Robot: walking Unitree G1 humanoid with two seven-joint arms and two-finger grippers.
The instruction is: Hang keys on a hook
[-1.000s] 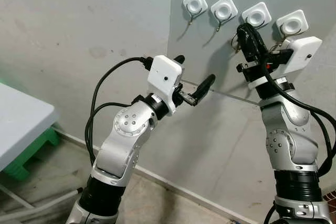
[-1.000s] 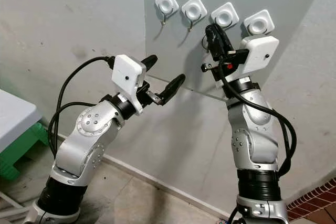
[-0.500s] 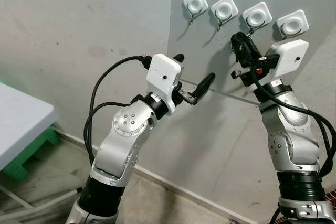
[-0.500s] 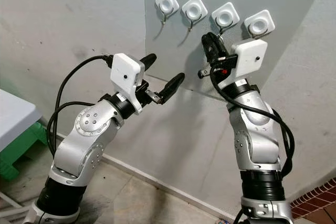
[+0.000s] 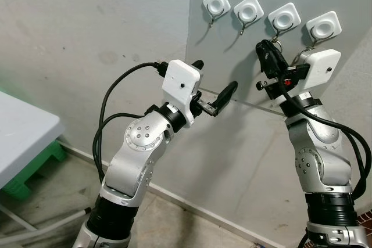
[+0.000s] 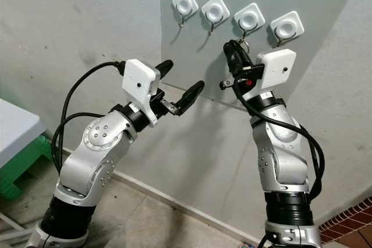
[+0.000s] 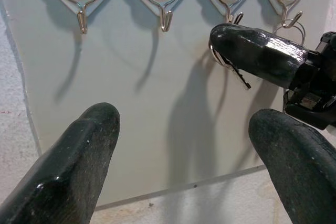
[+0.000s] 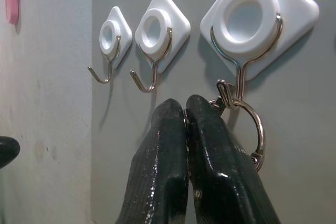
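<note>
While the left gripper (image 5: 218, 88) waits with fingers apart, the right gripper (image 8: 186, 129), fingers clamped on the key ring (image 8: 251, 124), holds it against the third hook (image 8: 239, 85).

Keys themselves hidden: right gripper (image 8: 186, 124) has its fingers pressed together, and whatever sits between the pads cannot be made out; just the key ring (image 8: 247, 127) shows past the fingertips, its near side covered by the right-hand finger. Whether the ring hangs on the hook (image 8: 239, 72) or merely touches its tip: cannot tell. In the head views the ring can be made out at the black fingertips. Left gripper (image 7: 184, 145): both fingers cut off by the frame edge. White table (image 5: 23, 137) and green stool (image 5: 35, 169) cut off at the left edge
</note>
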